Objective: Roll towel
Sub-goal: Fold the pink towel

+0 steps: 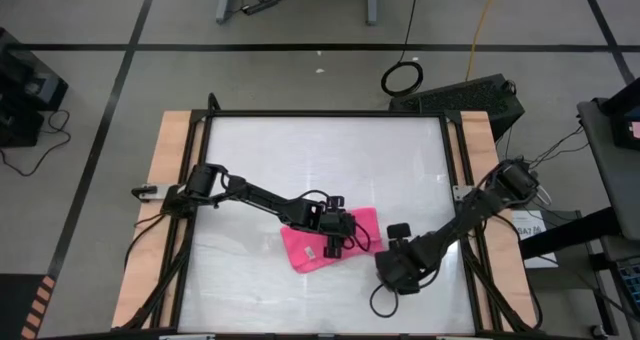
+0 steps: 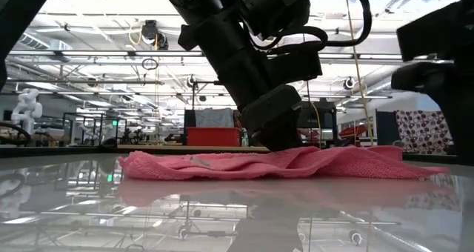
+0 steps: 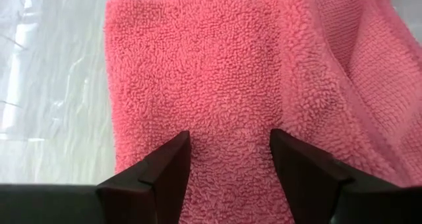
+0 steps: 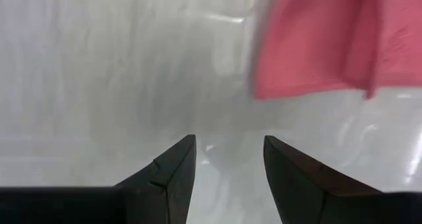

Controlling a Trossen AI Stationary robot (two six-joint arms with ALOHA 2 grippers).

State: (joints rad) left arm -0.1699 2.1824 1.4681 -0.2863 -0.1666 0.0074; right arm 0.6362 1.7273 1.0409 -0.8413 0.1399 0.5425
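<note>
We see 2 arms over the white table [image 1: 300, 150]. The pink towel [image 1: 312, 242] lies flat on the table, directly under the left tool [image 1: 334, 242] and just beside the right tool [image 1: 392, 265], on the side toward the left arm.

Left tool: down on the towel, near its middle. In the left wrist view its 2 fingers [image 3: 173, 168] stand spread, tips resting on or just above the terry surface, with cloth showing between them. We cannot tell whether the tips press in. Nothing is pinched. Ahead of this tool the towel reaches to a rounded edge with bare table beyond; to 1 side a raised fold or hem band [image 3: 310, 85] runs along the cloth.

From the low view the towel [image 2: 296, 163] sits low and rumpled, a thin heap with soft ridges, and the left arm's dark body comes down onto it from above.

Right tool: over bare table, apart from the towel. In the right wrist view its 2 fingers [image 4: 173, 168] stand parted with only the glossy table between them; a corner of the towel [image 4: 330, 46] lies farther ahead, off to 1 side. It holds nothing.
</note>
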